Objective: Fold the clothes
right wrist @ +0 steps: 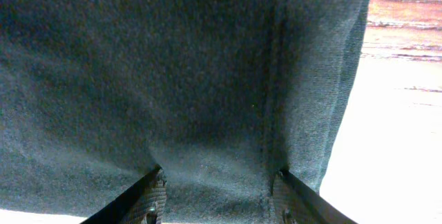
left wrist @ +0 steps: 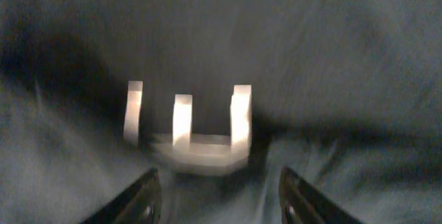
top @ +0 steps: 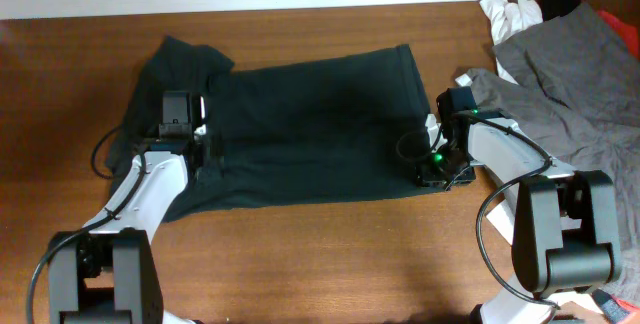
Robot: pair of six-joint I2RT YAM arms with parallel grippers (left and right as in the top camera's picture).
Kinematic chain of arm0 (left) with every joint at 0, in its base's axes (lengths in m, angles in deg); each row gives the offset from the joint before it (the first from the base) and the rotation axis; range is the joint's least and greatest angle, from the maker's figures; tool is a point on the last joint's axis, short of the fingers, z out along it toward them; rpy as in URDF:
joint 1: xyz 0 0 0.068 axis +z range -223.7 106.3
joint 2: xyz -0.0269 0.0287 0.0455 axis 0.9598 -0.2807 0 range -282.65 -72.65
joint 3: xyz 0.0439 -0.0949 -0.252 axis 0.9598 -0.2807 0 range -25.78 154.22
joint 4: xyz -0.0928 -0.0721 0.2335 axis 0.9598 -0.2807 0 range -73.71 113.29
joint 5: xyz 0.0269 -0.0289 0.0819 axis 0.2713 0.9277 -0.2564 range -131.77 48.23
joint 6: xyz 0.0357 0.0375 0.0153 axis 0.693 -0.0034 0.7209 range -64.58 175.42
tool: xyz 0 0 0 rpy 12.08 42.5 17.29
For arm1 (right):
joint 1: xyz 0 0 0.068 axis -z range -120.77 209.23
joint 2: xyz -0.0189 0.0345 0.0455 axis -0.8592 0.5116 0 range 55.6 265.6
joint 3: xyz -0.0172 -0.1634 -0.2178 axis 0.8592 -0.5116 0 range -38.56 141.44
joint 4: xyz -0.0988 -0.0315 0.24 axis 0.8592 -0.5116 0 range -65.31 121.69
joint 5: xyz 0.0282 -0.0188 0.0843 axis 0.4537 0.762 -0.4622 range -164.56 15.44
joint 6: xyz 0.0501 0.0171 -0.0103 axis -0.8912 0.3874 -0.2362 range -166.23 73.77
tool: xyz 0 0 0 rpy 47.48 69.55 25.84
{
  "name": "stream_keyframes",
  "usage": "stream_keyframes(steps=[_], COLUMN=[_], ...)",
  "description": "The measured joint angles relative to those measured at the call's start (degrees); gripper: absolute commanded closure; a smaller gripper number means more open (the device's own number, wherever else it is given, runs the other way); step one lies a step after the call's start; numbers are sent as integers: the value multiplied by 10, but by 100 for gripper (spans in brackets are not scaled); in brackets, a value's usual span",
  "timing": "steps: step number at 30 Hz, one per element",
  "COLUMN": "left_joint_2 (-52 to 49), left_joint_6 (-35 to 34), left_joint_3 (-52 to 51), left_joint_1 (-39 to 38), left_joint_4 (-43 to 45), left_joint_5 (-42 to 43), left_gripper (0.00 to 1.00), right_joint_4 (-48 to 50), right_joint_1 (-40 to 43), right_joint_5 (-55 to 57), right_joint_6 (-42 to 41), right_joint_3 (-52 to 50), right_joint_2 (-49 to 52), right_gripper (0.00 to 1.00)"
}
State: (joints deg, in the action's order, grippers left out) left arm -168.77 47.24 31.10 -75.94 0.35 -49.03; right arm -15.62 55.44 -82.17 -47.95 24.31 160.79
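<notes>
Across the counter point(top: 320, 254) the black T-shirt point(top: 310, 129) runs left to right, left end effector point(left wrist: 217, 196) and right end effector point(right wrist: 217, 182) open at opposite ends.

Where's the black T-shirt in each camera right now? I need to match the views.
Overhead: black T-shirt spread across the middle of the table.
Left wrist: fills the frame, with white lettering at centre.
Right wrist: covers the left and middle; table at far right.
Shared landmark: stitched hem, which is the shirt's right edge overhead; not in left wrist.
</notes>
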Motion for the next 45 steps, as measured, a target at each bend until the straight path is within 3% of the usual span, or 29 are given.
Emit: stream_keyframes(steps=[6, 17, 20, 23, 34, 39, 45], left_joint_2=[0, 0, -2, -19, -42, -53, -66], left_joint_6=[0, 0, 0, -4, -22, -31, -39], left_joint_3=[1, 1, 1, 1, 1, 3, 18], left_joint_1=[1, 1, 7, 32, 107, 110, 110], left_joint_4=[-112, -120, -130, -146, -177, -179, -205], left_joint_5=[-3, -6, -7, -7, -7, -5, -2], left_gripper=[43, 35, 33, 33, 32, 32, 32], right_joint_4=[-3, -9, -9, -2, 2, 15, -15], right_joint_1=[0, 0, 0, -1, -1, -1, -1], right_joint_5=[0, 0, 0, -1, 6, 27, 37], right_joint_6=[0, 0, 0, -3, -12, -18, -17], right_joint_3=[0, 0, 0, 0, 0, 0, -3], right_joint_2=[0, 0, 0, 0, 0, 0, 0], right_gripper=[45, 41, 35, 29, 28, 46, 46])
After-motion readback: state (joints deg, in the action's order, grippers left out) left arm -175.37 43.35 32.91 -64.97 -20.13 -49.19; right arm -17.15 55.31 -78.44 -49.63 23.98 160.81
